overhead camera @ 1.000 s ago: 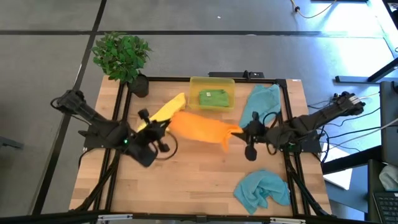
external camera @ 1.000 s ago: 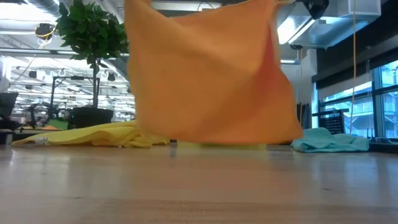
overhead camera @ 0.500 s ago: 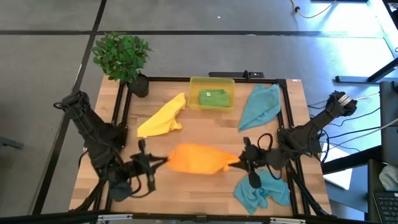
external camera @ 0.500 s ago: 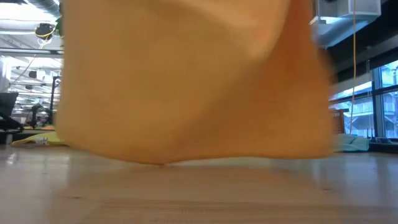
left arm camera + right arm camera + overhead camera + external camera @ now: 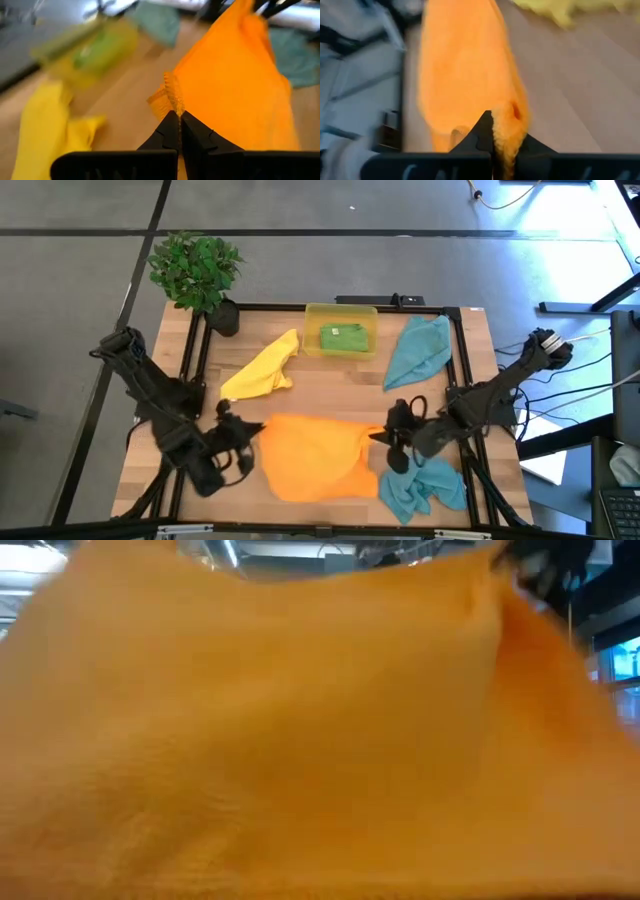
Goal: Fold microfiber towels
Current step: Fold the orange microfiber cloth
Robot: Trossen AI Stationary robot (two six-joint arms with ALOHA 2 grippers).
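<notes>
- High view: table (image 5: 330, 395) of pale wood carries a potted plant (image 5: 197, 272) at its far left corner and a translucent yellow bin (image 5: 340, 330) at the middle of the far edge, with the green towel (image 5: 342, 336) folded inside it.
- Yellow towel (image 5: 262, 367) lies crumpled left of the bin; one teal towel (image 5: 417, 350) lies by the far right edge, another teal towel (image 5: 422, 486) is bunched at the near right corner.
- Orange towel (image 5: 310, 455) spreads over the near middle of the table, its far corners pinched by the left gripper (image 5: 247, 427) and right gripper (image 5: 385, 435), both clamped on the cloth.
- Low view: orange fabric (image 5: 300, 730) fills nearly everything, hiding the table and the other towels; a dark gripper part shows at the upper right.
- Left wrist view: closed fingers (image 5: 172, 132) nip a frayed orange corner (image 5: 172, 95); the cloth hangs away in a smooth sheet, with the blurred yellow towel (image 5: 40, 125) and bin beyond.
- Right wrist view: shut fingers (image 5: 487, 132) grasp the orange edge (image 5: 507, 125); the cloth (image 5: 465, 70) stretches away taut.
</notes>
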